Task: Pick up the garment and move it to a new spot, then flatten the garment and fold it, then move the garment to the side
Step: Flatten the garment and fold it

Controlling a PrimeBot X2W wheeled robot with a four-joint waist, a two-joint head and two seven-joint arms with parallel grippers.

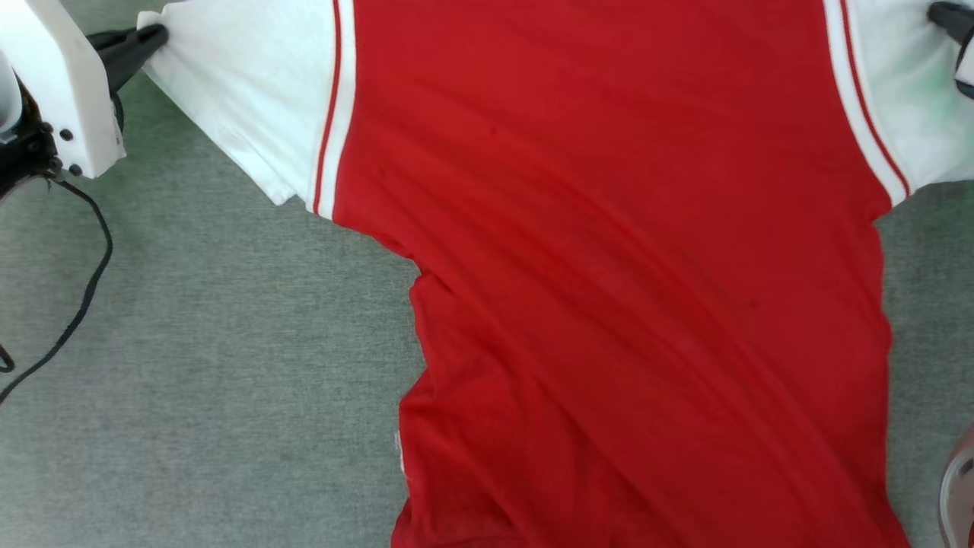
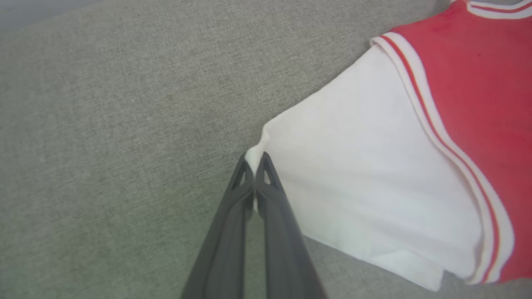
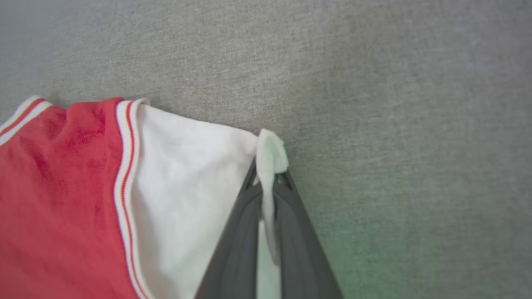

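Observation:
The garment (image 1: 624, 289) is a red shirt with white short sleeves and red-white striped trim, spread out with its plain red side up over a grey fabric surface. My left gripper (image 1: 156, 34) is shut on the tip of one white sleeve (image 2: 365, 174) at the top left of the head view; the left wrist view shows its fingertips (image 2: 254, 164) pinching the sleeve corner. At the top right edge, my right gripper (image 1: 947, 17) is shut on the other white sleeve (image 3: 187, 187), with cloth bunched between its fingers (image 3: 268, 182).
The grey fabric surface (image 1: 205, 365) lies bare to the left of the shirt. A black cable (image 1: 87, 289) hangs from my left arm over it. A rounded pale object (image 1: 960, 495) shows at the lower right edge.

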